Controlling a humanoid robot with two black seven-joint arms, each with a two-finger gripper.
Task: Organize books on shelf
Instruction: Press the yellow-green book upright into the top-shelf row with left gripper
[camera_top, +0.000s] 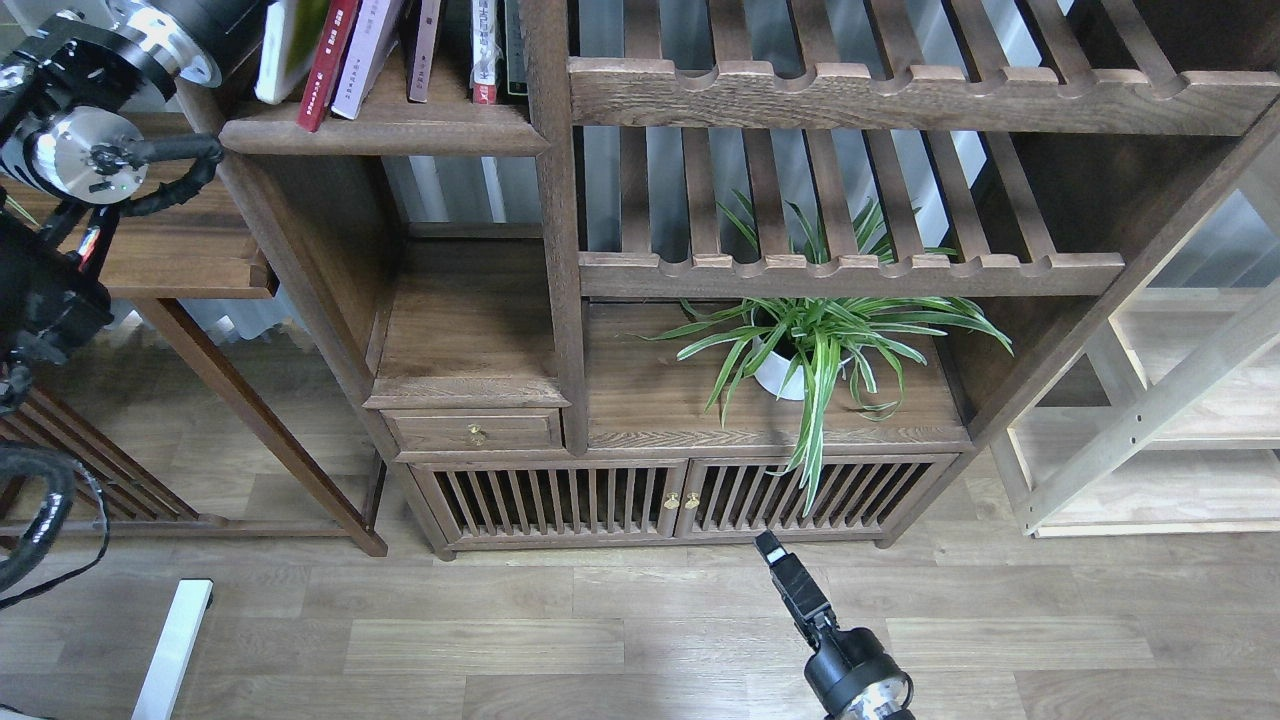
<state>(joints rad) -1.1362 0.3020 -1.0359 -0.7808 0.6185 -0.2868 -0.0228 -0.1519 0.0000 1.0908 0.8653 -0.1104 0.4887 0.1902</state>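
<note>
The books sit at eleven o'clock on the shelf (385, 125), leaning: the yellow-green book (285, 40) outermost, then the dark red book (325, 60), then the lavender-white book (365, 55). The left arm reaches in beside them; its gripper runs off the top edge, so I cannot tell its state. Push gently at the spines to stand them upright. The right gripper (768, 545) hangs at six o'clock, grip unclear.

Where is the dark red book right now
In the head view, the dark red book leans on the solid shelf at the top left, between the yellow-green book and the pale lavender book.
</note>
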